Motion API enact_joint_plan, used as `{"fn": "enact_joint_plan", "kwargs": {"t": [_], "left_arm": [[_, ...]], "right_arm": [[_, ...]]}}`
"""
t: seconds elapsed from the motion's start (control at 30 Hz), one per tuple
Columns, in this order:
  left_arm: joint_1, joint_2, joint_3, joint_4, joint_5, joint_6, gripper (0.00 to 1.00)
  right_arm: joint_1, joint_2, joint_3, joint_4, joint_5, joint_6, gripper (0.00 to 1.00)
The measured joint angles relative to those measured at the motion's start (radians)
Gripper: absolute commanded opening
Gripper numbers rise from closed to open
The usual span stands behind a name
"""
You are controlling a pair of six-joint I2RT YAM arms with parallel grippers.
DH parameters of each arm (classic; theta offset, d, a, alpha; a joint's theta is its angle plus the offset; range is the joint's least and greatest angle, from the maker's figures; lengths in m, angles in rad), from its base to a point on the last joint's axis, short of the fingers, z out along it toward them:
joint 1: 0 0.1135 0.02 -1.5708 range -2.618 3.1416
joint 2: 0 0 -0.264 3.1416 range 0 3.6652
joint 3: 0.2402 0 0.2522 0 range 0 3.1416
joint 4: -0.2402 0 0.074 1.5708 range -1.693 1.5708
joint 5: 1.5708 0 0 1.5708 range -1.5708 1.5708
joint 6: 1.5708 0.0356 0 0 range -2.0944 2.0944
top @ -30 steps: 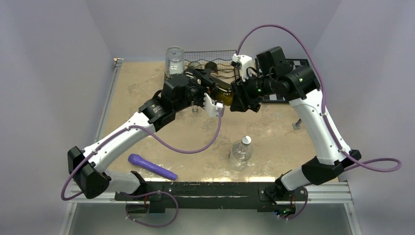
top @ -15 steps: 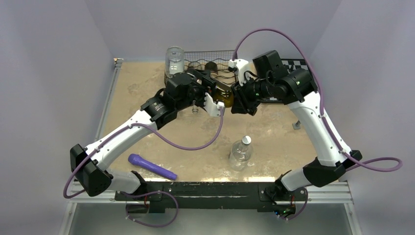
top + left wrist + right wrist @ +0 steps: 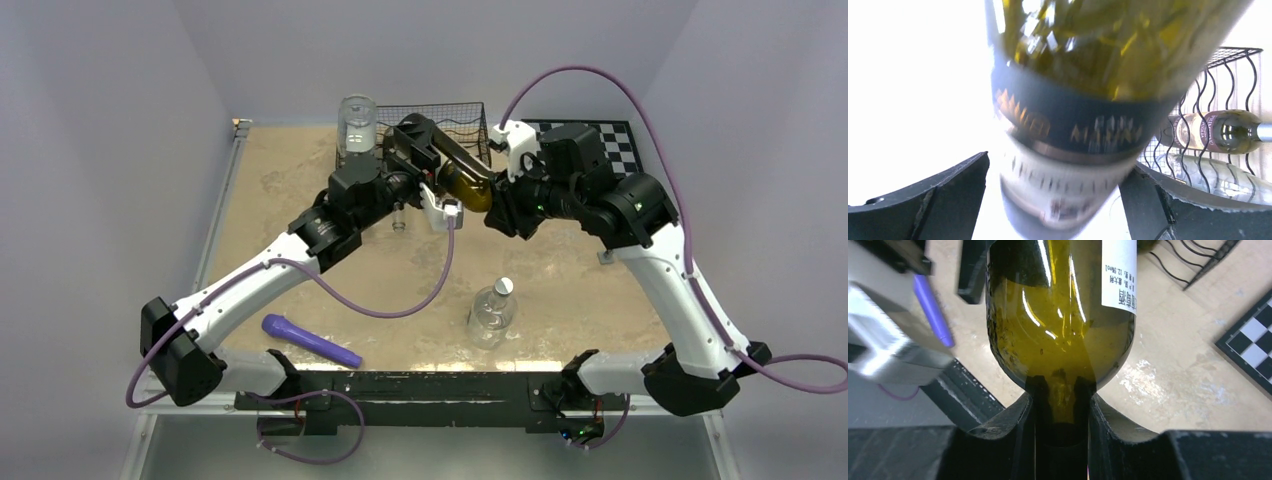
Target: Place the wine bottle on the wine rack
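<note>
wine bottle [image 3: 468, 185] aloft, tilted, just before wine rack [image 3: 455, 118], off the counter [image 3: 300, 170] | right jaws clamped on its neck | left jaws wide astride its body, grip unclear | progress: lifted; racking not yet done

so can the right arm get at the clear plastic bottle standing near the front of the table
Probably not yet: the right gripper is shut on the neck of the wine bottle, so it is occupied. The clear plastic bottle itself stands in the open, nothing around it.
</note>
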Motion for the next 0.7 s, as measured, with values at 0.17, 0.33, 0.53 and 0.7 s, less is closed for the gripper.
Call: {"fn": "enact_joint_plan", "kwargs": {"t": [0.17, 0.33, 0.53, 0.7], "left_arm": [[0.0, -0.042, -0.005, -0.009, 0.029, -0.002, 0.99], [0.0, -0.082, -0.023, -0.011, 0.043, -0.057, 0.99], [0.0, -0.163, -0.097, -0.009, 0.058, -0.317, 0.99], [0.0, -0.241, -0.157, 0.01, 0.063, -0.568, 0.99]], "right_arm": [[-0.001, -0.038, -0.042, 0.026, 0.102, 0.043, 0.0], [-0.005, -0.044, -0.119, 0.045, 0.171, 0.077, 0.0], [-0.005, -0.063, -0.32, 0.097, 0.207, 0.108, 0.0], [-0.019, -0.071, -0.44, 0.107, 0.205, 0.122, 0.0]]}}
